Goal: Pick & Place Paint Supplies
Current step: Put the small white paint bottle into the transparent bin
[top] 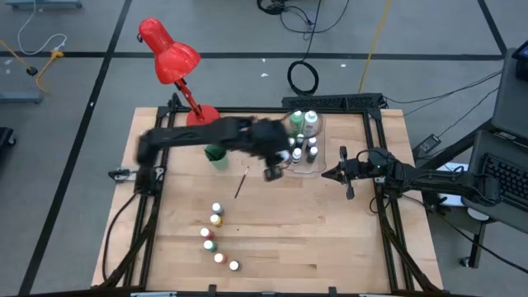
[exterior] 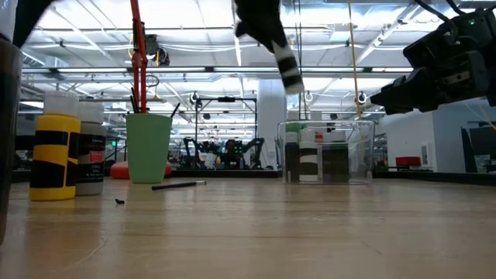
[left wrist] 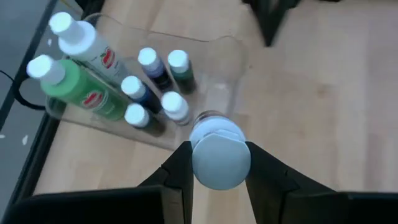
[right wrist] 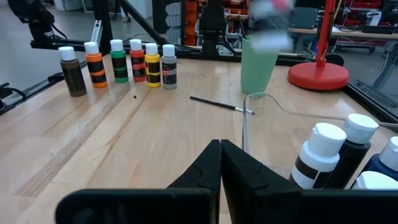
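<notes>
My left gripper (top: 276, 169) hangs above the table just beside the clear bin (top: 304, 142), shut on a small white-capped paint bottle (left wrist: 217, 155). The bin holds a green bottle (left wrist: 78, 87), a white bottle (left wrist: 87, 46) and several small bottles (left wrist: 152, 93), all upright. A row of small paint bottles (top: 218, 235) stands near the table's front. A thin dark paintbrush (top: 241, 183) lies flat between the row and the green cup (top: 217, 157). My right gripper (top: 342, 173) waits shut at the bin's right. My left gripper pinches the small bottle at its white cap end (left wrist: 217, 134) between its two fingers (left wrist: 180, 168), one on each side. The fingers slant downward from above. The bottle is lifted clear, high over the table (exterior: 291, 74), its cap toward the wrist and its body pointing beyond the fingertips.
A red desk lamp (top: 169, 54) stands with its base (top: 202, 115) at the table's far edge, behind the green cup. Bare wood lies between the bottle row and the bin. Black frame rails (top: 384, 206) border the table's sides.
</notes>
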Motion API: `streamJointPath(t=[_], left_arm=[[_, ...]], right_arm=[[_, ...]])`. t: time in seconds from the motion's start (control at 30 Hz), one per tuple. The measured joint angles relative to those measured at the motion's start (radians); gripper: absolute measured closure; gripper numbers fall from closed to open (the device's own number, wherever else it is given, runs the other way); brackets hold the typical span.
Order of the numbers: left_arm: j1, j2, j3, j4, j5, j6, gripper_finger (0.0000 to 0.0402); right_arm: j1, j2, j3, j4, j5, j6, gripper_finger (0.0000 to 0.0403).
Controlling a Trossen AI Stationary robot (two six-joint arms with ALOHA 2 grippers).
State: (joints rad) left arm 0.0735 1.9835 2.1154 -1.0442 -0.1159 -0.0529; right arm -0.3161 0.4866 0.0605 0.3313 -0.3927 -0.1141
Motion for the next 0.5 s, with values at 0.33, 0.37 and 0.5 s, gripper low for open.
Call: streamJointPath(t=[0.33, 0.37, 0.5], left_arm=[[0.123, 0.250, 0.207, -0.130, 0.106, 0.016, 0.0304], [0.129, 0.255, 0.208, -0.133, 0.107, 0.016, 0.0304], [0.135, 0.271, 0.208, -0.117, 0.103, 0.023, 0.0304]], right_arm=[[0.000, 0.000, 0.000, -0.014, 0.000, -0.062, 0.0399], [0.000, 0.000, 0.000, -0.016, -0.001, -0.064, 0.0399], [0.000, 0.000, 0.000, -0.014, 0.000, -0.066, 0.0399]])
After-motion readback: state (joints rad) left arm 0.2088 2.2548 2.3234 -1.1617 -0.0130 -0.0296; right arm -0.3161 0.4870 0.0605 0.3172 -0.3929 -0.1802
